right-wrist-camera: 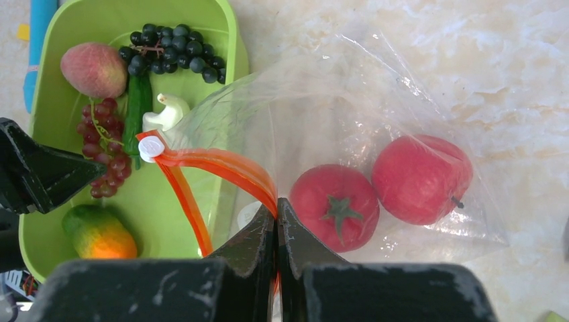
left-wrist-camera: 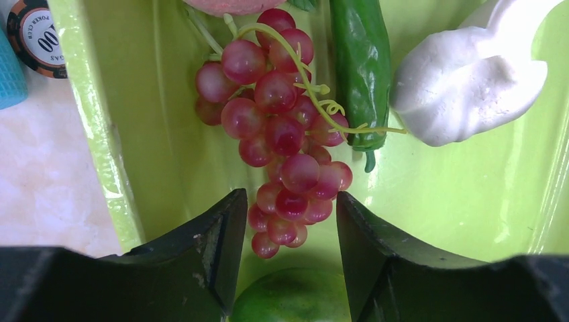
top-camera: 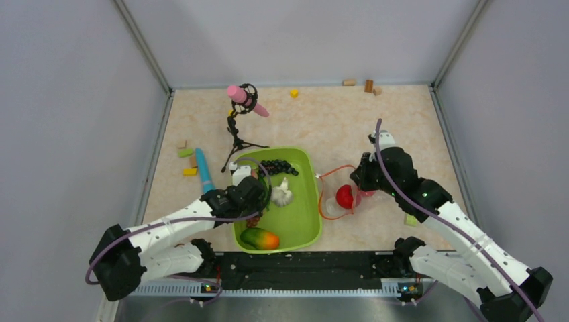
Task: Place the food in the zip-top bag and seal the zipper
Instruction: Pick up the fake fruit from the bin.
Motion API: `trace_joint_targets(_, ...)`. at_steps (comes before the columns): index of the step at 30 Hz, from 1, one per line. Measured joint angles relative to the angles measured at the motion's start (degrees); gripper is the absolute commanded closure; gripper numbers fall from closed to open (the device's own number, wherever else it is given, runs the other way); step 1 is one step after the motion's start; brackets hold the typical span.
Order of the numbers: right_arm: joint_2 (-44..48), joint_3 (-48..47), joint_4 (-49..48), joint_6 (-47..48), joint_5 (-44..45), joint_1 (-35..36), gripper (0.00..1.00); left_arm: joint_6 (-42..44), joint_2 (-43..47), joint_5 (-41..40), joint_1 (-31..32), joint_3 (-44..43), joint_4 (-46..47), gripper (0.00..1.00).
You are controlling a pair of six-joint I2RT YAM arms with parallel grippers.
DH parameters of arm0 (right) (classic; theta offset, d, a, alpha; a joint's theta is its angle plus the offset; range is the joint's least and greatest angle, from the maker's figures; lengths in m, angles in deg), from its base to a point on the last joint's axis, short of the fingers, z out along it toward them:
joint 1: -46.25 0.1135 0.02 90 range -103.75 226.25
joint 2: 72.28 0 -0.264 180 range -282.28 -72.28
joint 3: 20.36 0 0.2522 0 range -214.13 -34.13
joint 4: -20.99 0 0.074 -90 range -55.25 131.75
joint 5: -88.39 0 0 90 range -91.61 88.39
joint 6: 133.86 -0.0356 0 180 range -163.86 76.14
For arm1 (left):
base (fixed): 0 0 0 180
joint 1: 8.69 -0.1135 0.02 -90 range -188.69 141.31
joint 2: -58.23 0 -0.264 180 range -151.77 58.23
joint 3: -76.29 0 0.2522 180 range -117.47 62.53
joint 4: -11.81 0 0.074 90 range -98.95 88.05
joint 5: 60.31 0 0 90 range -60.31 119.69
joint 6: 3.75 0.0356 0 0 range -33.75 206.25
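In the lime-green plastic tray [left-wrist-camera: 436,201], the half-open left gripper [left-wrist-camera: 290,198] straddles only the tip of the red toy grape bunch [left-wrist-camera: 282,127], which may slip free. Beside the tray, the right gripper [right-wrist-camera: 276,209] pinches the orange-red zipper [right-wrist-camera: 221,164] of the clear plastic bag [right-wrist-camera: 322,114].

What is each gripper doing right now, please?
Left gripper: open, straddling the red grapes.
Right gripper: closed on the zipper.

Left tool [left-wrist-camera: 288,204] astride red grapes [left-wrist-camera: 275,121], cucumber [left-wrist-camera: 359,67] and white piece [left-wrist-camera: 470,80] close on right, tray wall [left-wrist-camera: 100,134] on left
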Motion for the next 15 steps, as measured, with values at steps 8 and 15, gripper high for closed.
trace_joint_targets(8,0.0,0.0,0.0,0.0,0.0,0.0,1.0,1.5,-3.7,-0.1,-1.1,0.0,4.3,0.5)
trace_joint_targets(15,0.0,0.0,0.0,0.0,0.0,0.0,1.0,2.0,-6.1,0.4,-1.7,-1.2,5.6,1.0)
